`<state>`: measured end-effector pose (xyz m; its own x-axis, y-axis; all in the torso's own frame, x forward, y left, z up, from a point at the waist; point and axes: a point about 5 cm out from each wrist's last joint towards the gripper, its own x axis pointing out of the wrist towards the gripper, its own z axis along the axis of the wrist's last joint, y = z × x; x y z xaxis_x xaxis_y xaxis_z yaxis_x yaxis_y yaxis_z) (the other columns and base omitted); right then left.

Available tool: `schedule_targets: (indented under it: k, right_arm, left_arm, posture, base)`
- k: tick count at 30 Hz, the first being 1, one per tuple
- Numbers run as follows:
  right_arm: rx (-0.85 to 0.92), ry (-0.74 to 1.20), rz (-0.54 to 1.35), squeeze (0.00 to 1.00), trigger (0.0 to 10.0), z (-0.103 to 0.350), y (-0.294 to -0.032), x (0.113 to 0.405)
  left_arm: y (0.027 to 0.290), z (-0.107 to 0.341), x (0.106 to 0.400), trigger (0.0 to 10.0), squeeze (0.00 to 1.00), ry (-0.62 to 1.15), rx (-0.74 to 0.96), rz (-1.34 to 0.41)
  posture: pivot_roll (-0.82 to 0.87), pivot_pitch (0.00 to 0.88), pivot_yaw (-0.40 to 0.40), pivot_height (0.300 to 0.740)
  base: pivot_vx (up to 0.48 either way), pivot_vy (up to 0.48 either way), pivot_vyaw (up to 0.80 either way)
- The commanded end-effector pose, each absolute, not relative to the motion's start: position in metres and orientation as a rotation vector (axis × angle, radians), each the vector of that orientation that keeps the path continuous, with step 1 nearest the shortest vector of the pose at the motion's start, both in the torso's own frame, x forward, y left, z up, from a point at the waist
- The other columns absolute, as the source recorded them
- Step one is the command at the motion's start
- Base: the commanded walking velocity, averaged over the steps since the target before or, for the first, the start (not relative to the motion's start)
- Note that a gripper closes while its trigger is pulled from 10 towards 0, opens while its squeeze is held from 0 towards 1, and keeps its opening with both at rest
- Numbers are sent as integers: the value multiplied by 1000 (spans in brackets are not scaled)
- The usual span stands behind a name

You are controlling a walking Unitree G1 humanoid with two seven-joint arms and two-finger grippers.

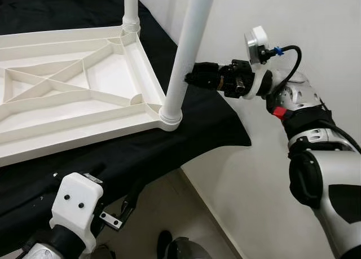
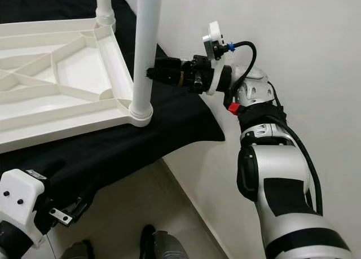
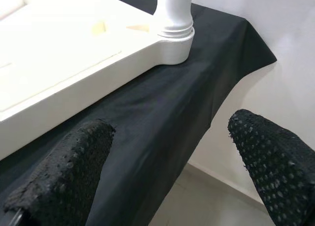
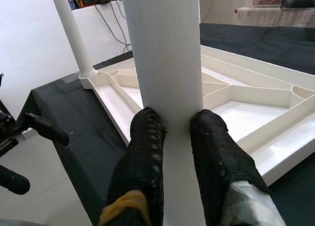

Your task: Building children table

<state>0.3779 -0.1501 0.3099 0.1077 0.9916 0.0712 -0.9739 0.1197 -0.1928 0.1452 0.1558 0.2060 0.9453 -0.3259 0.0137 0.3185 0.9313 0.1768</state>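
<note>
Hidden or cut off: the near table leg [image 1: 186,56] and the far table leg [image 1: 131,8] both run out of the top of the eye views, so their upper ends cannot be seen; the tabletop [image 1: 67,95] is cut by the left edge.
Task's thing: the white plastic children's table lies upside down on a black cloth [image 1: 186,135], its ribbed underside facing up, near a white wall [image 1: 316,22].
Near leg: a smooth round white tube standing upright in the corner socket [image 1: 171,117] nearest the cloth's hanging corner.
Far leg: upright in the next corner socket along the same edge.
Right gripper [image 4: 172,132]: reaches in level from the wall side; its two black textured fingertips are up against the face of the near leg, partway up.
Right arm: silver, elbow bent, forearm pointing toward the leg.
Left gripper [image 3: 167,157]: low, beside the cloth's front edge, its knobbly black fingers [image 3: 74,162] spread wide apart, holding nothing.
Floor [image 1: 169,208]: pale tile below the cloth.
</note>
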Motion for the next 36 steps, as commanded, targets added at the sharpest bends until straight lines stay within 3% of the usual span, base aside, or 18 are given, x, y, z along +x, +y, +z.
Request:
schedule_targets:
  k: [1,8,9,11,15,24,27,35,36]
  right_arm:
    - [-139,-195,1465,0,0,305,-152,376]
    - [-154,-236,1307,0,0,302,-139,385]
    - [-104,-221,1353,1000,10000,297,-142,381]
    - [-43,-221,1469,1000,10000,296,-152,372]
    - [-78,-236,1515,1000,10000,309,-157,369]
    - [-224,-244,1490,1000,10000,326,-156,371]
    - [-225,-331,1408,1000,10000,327,-122,377]
    - [-214,-354,1339,1000,10000,324,-114,383]
    - [-208,-335,1386,0,10000,323,-114,381]
  left_arm:
    - [152,204,143,10000,0,-27,152,-347]
    - [149,205,145,10000,0,-38,151,-360]
    - [148,206,145,10000,0,-44,143,-362]
    - [147,207,146,10000,0,-51,127,-366]
    - [146,207,147,10000,0,-54,120,-370]
    - [148,208,147,10000,0,-56,129,-361]
    - [147,208,148,10000,0,-53,128,-368]
    - [147,210,148,10000,0,-60,131,-366]
    - [147,210,148,10000,0,-60,132,-366]
  posture:
    - [179,288,-194,740]
    - [174,279,-200,740]
    - [165,279,-193,740]
    - [159,276,-192,740]
    - [158,280,-199,740]
    - [159,286,-204,740]
    - [158,290,-200,740]
    - [166,288,-202,740]
    - [163,289,-203,740]
  base:
    - [0,0,0]
    - [0,0,0]
    - [0,0,0]
    - [0,0,0]
    - [0,0,0]
    - [0,0,0]
    - [0,0,0]
    - [0,0,0]
    - [0,0,0]
